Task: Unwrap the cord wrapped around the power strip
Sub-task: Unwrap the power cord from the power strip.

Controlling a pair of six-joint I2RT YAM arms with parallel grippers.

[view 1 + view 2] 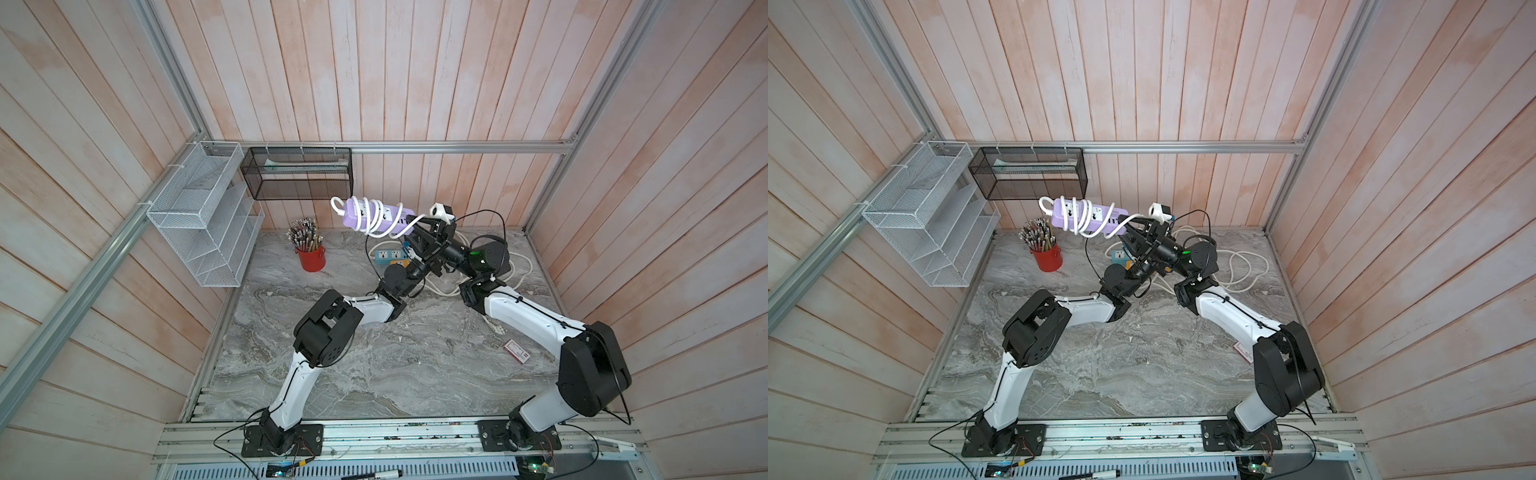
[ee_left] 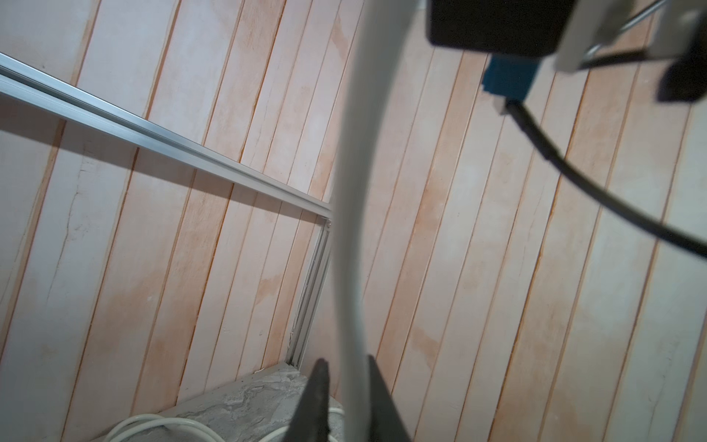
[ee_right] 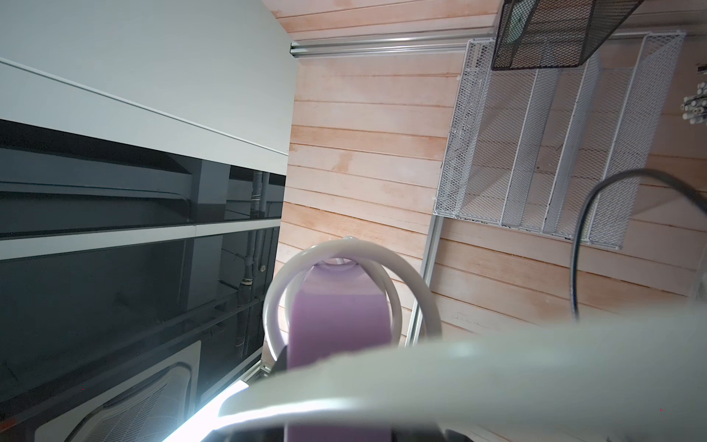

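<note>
The purple power strip (image 1: 374, 218) hangs in the air above the back of the table, with the white cord (image 1: 365, 208) looped around it several times. My right gripper (image 1: 411, 230) is shut on the strip's near end; the right wrist view shows the purple power strip (image 3: 336, 325) running out between the jaws with the cord (image 3: 497, 363) across it. The white thing with a black part is my right wrist camera. My left gripper (image 2: 346, 359) is shut on the cord (image 2: 348, 229).
A second blue and orange power strip (image 1: 388, 255) lies on the marble table beneath the grippers, its white cable (image 1: 519, 266) coiled at the back right. A red pencil cup (image 1: 311, 255), white mesh rack (image 1: 203, 216), black mesh basket (image 1: 297, 174) and small red card (image 1: 517, 351) are nearby.
</note>
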